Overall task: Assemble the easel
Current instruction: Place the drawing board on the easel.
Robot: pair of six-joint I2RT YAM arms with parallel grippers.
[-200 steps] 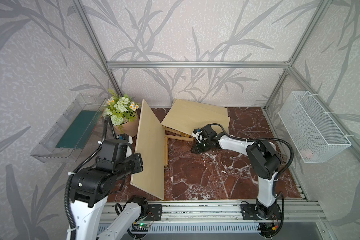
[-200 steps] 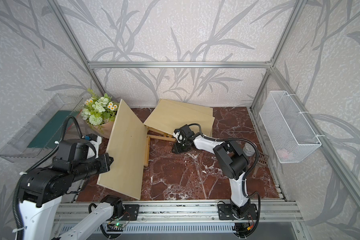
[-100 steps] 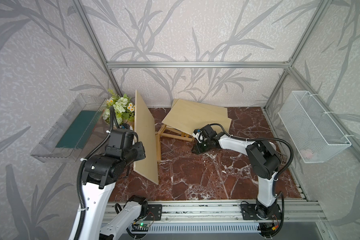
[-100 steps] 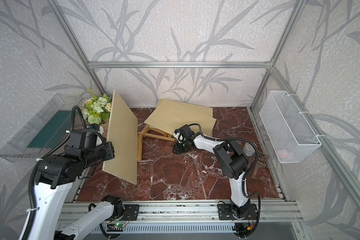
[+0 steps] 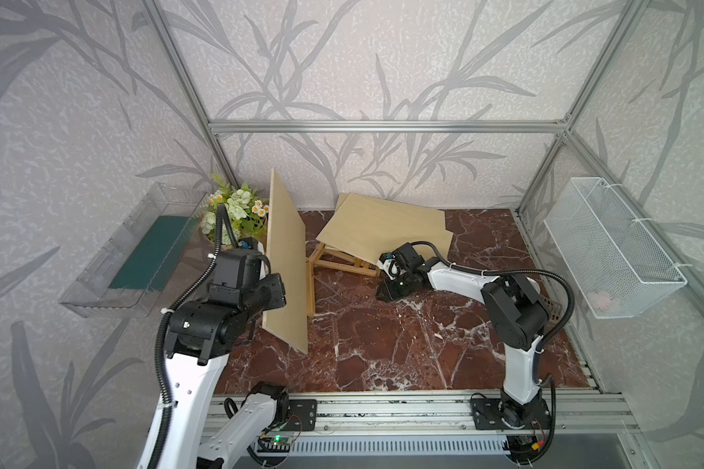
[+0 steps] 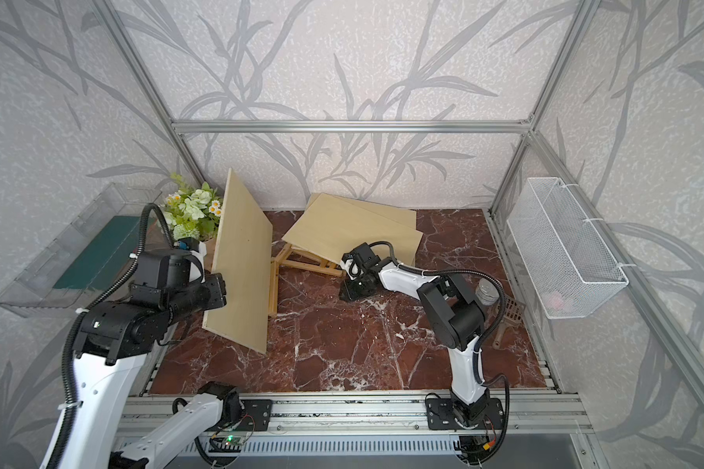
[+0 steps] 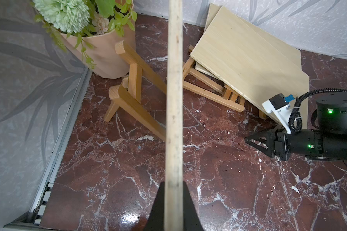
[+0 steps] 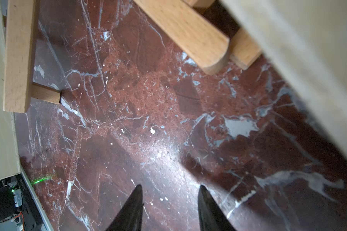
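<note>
My left pincer (image 7: 173, 188) is clamped tight on the thin edge of a plywood board (image 5: 285, 264), which stands nearly upright on its side. Just behind it, the wooden easel frame (image 7: 136, 96) sits on the marble table (image 5: 403, 345) beside the flower pot (image 7: 100, 54), which holds green and white flowers (image 5: 238, 207). A second wooden frame (image 7: 208, 88) lies under two stacked boards (image 5: 383, 227). My right pincer (image 8: 170, 187) hangs low over bare marble near those boards, its jaws partly apart and holding nothing. The clear bin (image 5: 98, 276) on the left wall holds a flat dark green thing (image 5: 147, 251). The wire basket (image 5: 610, 243) on the right wall holds something small and pinkish (image 5: 600, 299), too small to identify.
</note>
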